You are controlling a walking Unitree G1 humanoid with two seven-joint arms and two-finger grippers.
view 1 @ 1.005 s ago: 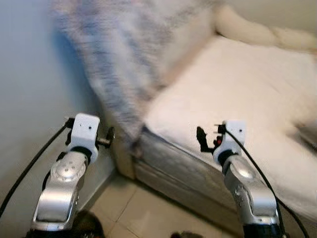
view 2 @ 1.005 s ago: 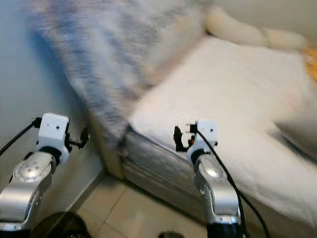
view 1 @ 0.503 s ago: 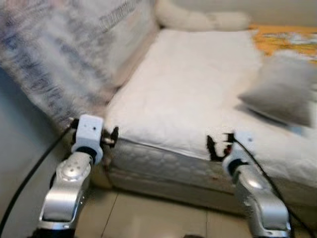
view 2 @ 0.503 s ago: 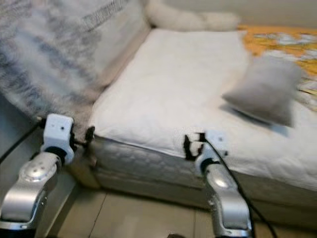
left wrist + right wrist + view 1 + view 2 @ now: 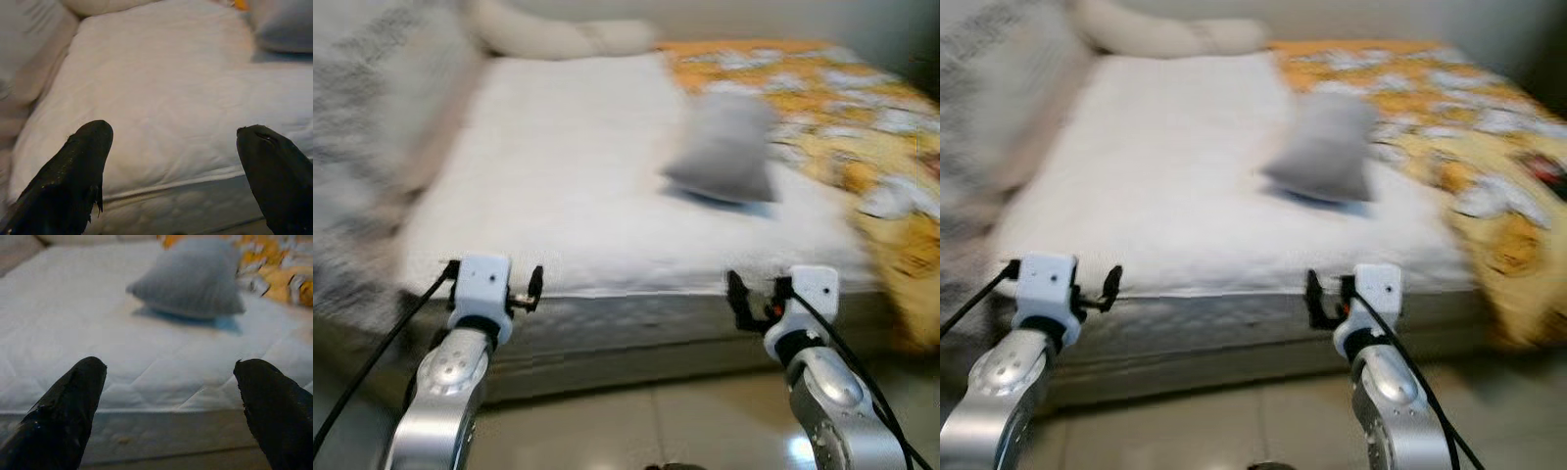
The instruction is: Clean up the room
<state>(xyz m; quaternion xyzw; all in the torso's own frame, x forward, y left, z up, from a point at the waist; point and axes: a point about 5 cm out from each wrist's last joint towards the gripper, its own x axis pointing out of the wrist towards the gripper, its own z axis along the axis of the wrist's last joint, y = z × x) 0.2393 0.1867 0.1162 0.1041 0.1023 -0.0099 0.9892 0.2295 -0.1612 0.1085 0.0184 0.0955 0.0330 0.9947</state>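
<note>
Two grippers hover before the near edge of a white mattress [image 5: 558,186], left gripper [image 5: 534,287] and right gripper [image 5: 736,294] apart. A grey pillow [image 5: 724,147] lies beyond the right one, beside an orange blanket [image 5: 862,127]. Left wrist view: fingers [image 5: 73,176] spread wide, holding nothing. Right wrist view: fingers [image 5: 68,406] equally wide and empty, pillow [image 5: 190,279] ahead.

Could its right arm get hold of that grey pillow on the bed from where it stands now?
Probably not yet. The right tool is open at the mattress edge, nothing blocks the way, but the pillow lies well in.
</note>
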